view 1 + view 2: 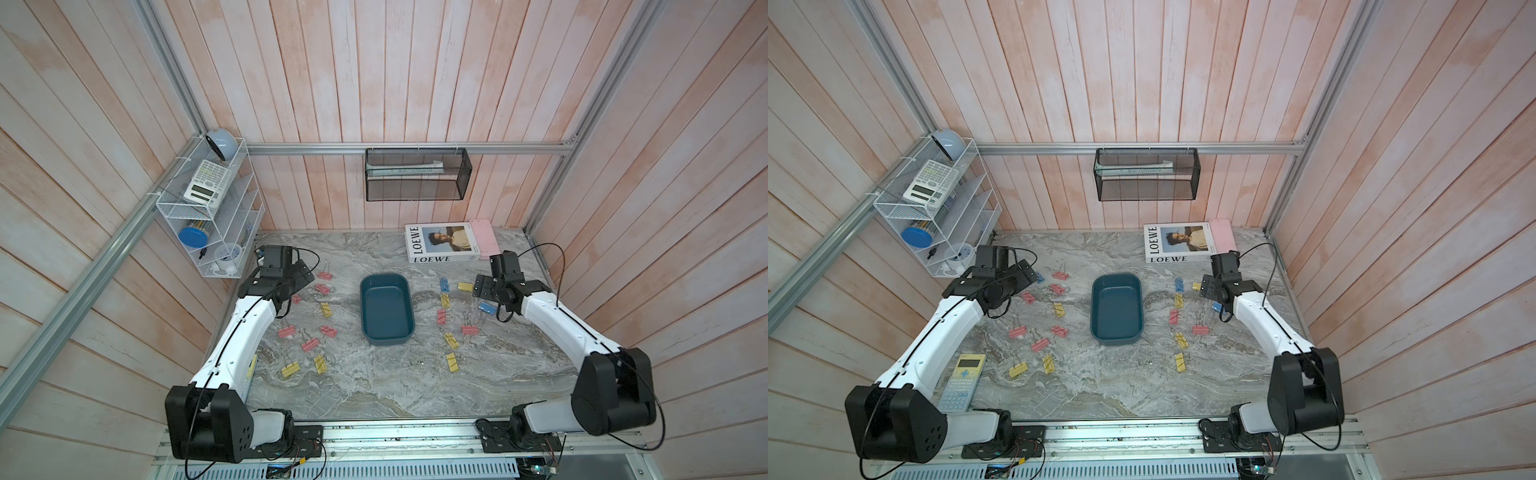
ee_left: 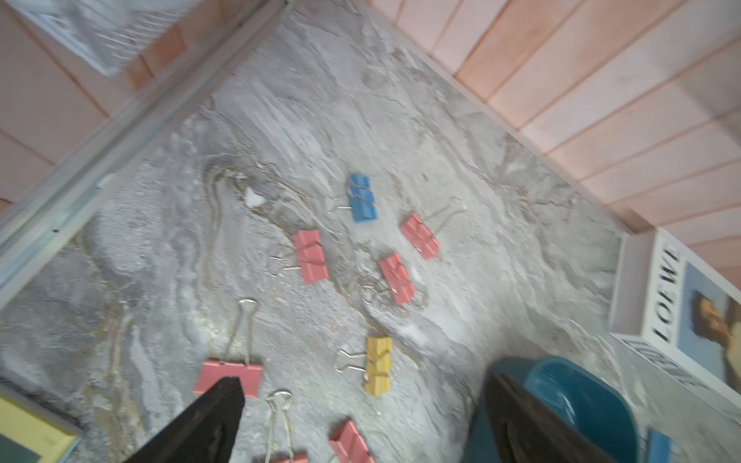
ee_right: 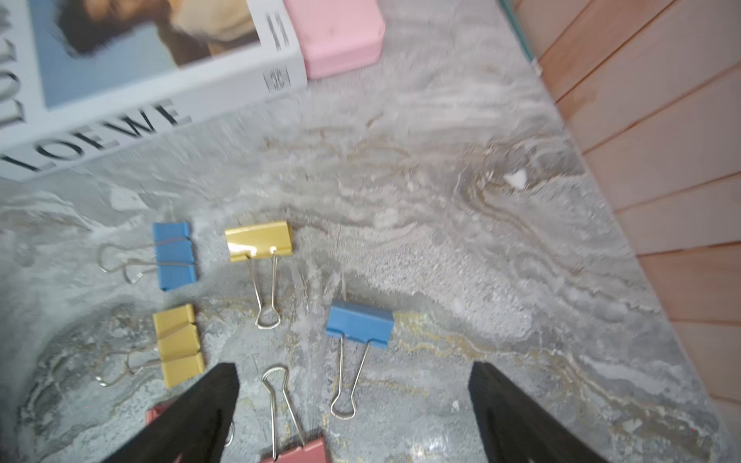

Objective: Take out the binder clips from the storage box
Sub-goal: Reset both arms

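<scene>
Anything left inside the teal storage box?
Nothing: both top views show the storage box bare inside; the binder clips lie outside. The left hand hides part in its wrist view.

Empty teal storage box (image 1: pixel 386 309) upright, pink, yellow and blue binder clips (image 1: pixel 310 345) flat on either side

Wrist views blurry; pink clip (image 3: pixel 298 451) cut off.

walls (image 1: pixel 415 75): pale pink planks | rail (image 1: pixel 407 148): aluminium, black mesh basket (image 1: pixel 417 176) hung | tabletop (image 1: pixel 374 382): grey marble | white wire rack (image 1: pixel 208 216)
</scene>
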You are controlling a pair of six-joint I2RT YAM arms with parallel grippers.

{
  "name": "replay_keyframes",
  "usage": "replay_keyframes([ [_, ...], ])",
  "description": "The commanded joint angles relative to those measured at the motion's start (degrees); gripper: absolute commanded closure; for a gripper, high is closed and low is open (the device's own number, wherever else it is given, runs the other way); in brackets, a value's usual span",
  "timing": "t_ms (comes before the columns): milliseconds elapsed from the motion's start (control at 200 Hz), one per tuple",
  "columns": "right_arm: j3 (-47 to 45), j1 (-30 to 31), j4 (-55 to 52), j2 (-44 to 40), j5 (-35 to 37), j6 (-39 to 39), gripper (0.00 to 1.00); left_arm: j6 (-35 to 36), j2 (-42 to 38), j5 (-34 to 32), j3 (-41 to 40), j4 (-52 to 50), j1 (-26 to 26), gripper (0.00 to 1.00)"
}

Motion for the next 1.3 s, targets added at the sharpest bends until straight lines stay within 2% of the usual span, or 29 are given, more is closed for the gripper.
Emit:
replay_keyframes([
  [0, -8.07, -0.21, 15.23, -4.21, 6.58, -5.90, 0.02, 6.24, 0.36, -8.59, -4.38, 10.43, 2.09, 0.00],
  [105, -17.23, -0.19, 29.39, -7.83, 9.18, -12.15, 0.02, 10.63, 2.93, -14.34, -9.94, 19.49, 3.28, 0.00],
  [180, -23.53, -0.17, 39.49, -8.72, 8.67, -14.91, 0.02, 12.74, 3.83, -15.36, -14.46, 26.83, 3.50, 0.00],
  [255, -26.04, -0.23, 43.32, -7.51, 8.07, -15.39, 0.02, 13.88, 3.86, -15.46, -19.94, 35.07, 3.43, 0.00],
  [355, -26.70, -0.21, 45.53, -2.93, 9.18, -17.97, 0.02, 17.00, 3.68, -15.85, -28.70, 52.58, 3.34, 0.00],
  [445, -28.09, -0.37, 51.63, 2.58, 13.32, -18.89, 0.02, 22.59, 4.86, -14.12, -36.06, 70.76, 2.65, 0.00],
  [485, -28.93, -0.39, 57.07, 4.60, 13.36, -19.83, 0.02, 22.83, 6.27, -12.90, -37.95, 76.14, 2.57, 0.00],
  [710, -32.56, -1.62, 74.83, 12.27, 7.78, -22.03, 0.02, 28.93, 14.39, -6.17, -41.78, 91.42, 0.40, 0.00],
  [760, -32.66, -1.85, 73.58, 11.64, 6.98, -21.54, 0.02, 28.85, 13.58, -5.09, -41.78, 90.20, 0.34, 0.00],
  [860, -34.65, -3.98, 76.86, 13.31, 0.33, -20.53, 0.02, 29.84, 13.93, -2.63, -41.34, 90.10, 0.42, 0.00],
  [915, -34.75, -4.00, 80.86, 15.63, -0.31, -21.35, 0.02, 29.95, 14.06, -2.48, -40.05, 87.59, 0.51, 0.00],
  [995, -33.65, -4.21, 76.58, 14.43, -0.99, -21.22, 0.02, 29.95, 14.06, -2.32, -40.12, 87.92, 0.47, 0.00],
  [1295, -33.70, -4.39, 77.46, 14.87, -1.15, -21.03, 0.02, 30.04, 13.97, -2.41, -40.25, 88.03, 0.50, 0.00],
])
